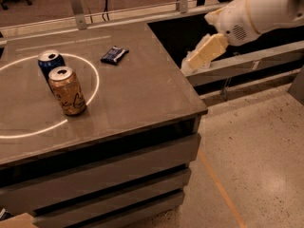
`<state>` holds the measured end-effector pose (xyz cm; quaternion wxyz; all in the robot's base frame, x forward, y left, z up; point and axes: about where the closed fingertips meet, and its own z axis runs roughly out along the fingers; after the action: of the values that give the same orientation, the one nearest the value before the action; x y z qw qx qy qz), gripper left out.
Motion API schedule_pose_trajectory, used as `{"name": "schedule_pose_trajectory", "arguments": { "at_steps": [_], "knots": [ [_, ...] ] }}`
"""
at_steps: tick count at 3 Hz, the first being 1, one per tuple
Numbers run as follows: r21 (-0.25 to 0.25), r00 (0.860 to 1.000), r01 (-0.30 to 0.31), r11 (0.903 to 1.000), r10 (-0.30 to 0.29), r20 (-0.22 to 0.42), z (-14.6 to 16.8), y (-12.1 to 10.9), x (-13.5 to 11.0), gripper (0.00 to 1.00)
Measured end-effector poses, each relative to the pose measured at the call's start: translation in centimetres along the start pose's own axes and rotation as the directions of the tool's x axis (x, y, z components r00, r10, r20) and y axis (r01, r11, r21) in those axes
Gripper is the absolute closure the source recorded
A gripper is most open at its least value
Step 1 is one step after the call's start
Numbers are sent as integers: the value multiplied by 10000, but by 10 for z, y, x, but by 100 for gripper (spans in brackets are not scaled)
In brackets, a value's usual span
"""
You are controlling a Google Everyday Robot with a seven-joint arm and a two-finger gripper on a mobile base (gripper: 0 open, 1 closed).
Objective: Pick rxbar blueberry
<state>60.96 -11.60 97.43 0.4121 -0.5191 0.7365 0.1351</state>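
The rxbar blueberry (114,54) is a small flat dark blue wrapper with pale print, lying on the grey table top (142,89) toward its far side. My gripper (205,52) hangs in the air past the table's right edge, well to the right of the bar and at about its depth. Its pale fingers point down and to the left. The white arm (261,11) reaches in from the upper right.
A blue soda can (50,63) and a gold-brown soda can (67,90) stand on the left part of the table, inside a white circle marked on its top. A rail and shelf (247,63) run to the right, over a speckled floor (256,165).
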Motion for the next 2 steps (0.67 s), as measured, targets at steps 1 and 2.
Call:
{"name": "schedule_pose_trajectory", "arguments": {
  "at_steps": [1, 2],
  "knots": [
    [-240, 9919, 384, 9990, -352, 1220, 62, -7, -26, 0],
    [-911, 9814, 816, 9925, -641, 1811, 98, -3, -37, 0]
  ]
}}
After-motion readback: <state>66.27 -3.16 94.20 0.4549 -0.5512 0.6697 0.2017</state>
